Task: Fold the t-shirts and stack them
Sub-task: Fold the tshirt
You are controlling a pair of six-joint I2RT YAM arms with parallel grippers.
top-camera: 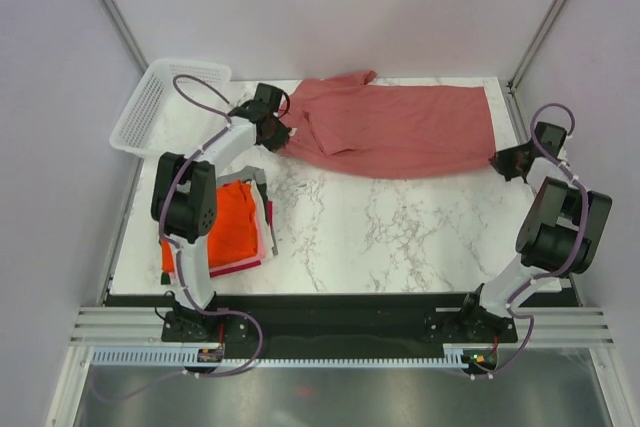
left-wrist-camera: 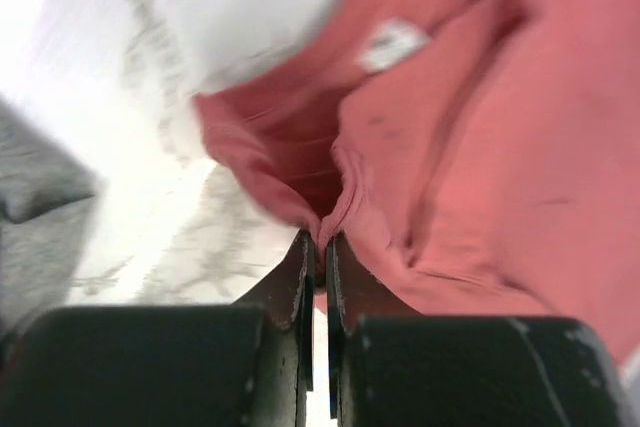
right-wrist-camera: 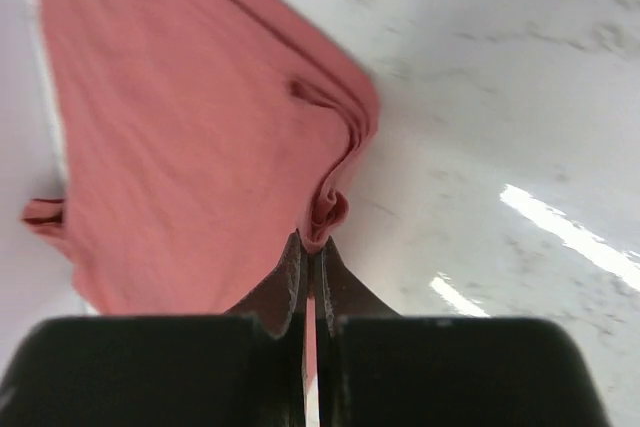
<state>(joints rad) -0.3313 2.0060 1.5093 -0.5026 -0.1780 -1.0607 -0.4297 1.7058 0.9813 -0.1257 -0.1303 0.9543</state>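
A dusty pinkish-red t-shirt (top-camera: 400, 130) lies stretched across the far part of the marble table, held at both ends. My left gripper (top-camera: 277, 134) is shut on its left end, near the collar; in the left wrist view (left-wrist-camera: 320, 239) cloth is pinched between the fingertips and a white label (left-wrist-camera: 392, 44) shows. My right gripper (top-camera: 506, 161) is shut on the shirt's right corner; the right wrist view (right-wrist-camera: 311, 244) shows a bunched fold in the jaws. A stack of folded t-shirts (top-camera: 232, 228), bright orange-red on top with pink and white edges below, lies at the near left.
A white plastic mesh basket (top-camera: 165, 104) stands at the far left corner, tilted over the table's edge. Bare marble table (top-camera: 400, 232) spreads in the middle and near right. Grey walls and metal posts close the sides.
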